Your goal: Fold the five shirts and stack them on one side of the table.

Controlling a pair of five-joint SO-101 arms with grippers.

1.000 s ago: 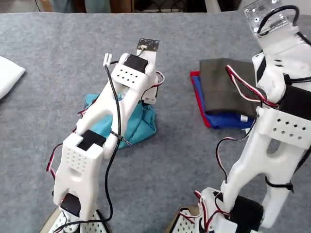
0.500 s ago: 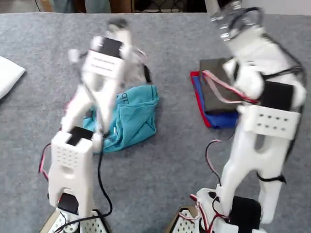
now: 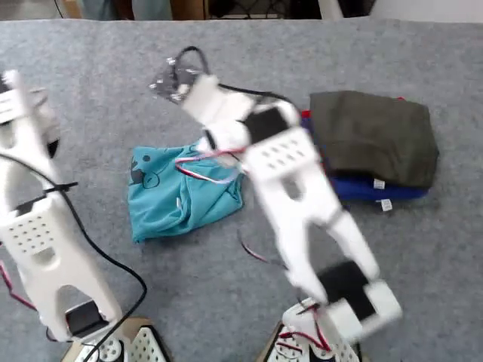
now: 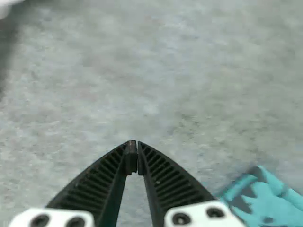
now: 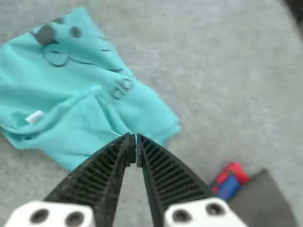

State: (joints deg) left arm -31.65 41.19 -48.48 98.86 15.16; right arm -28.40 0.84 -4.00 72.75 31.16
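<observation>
— Looking down over the table (image 3: 377, 45), where is the teal shirt (image 3: 185, 192) found?
— It is found just off the middle, at nine o'clock. It is laid flat but rumpled, and only partly folded. The stack of folded shirts (image 3: 370, 143) is seen at three o'clock from it, well apart.
— How is it expected to handle?
— It is judged to be light, soft and floppy, so it is likely to sag when lifted. It is best pinched at an edge or a corner.
— And the grippers?
— The right gripper (image 5: 132, 142) is seen at about twelve o'clock from the shirt, closed tight, with nothing caught in it. The left gripper (image 4: 132, 156) is seen over bare table at nine o'clock, also closed tight and empty.
</observation>
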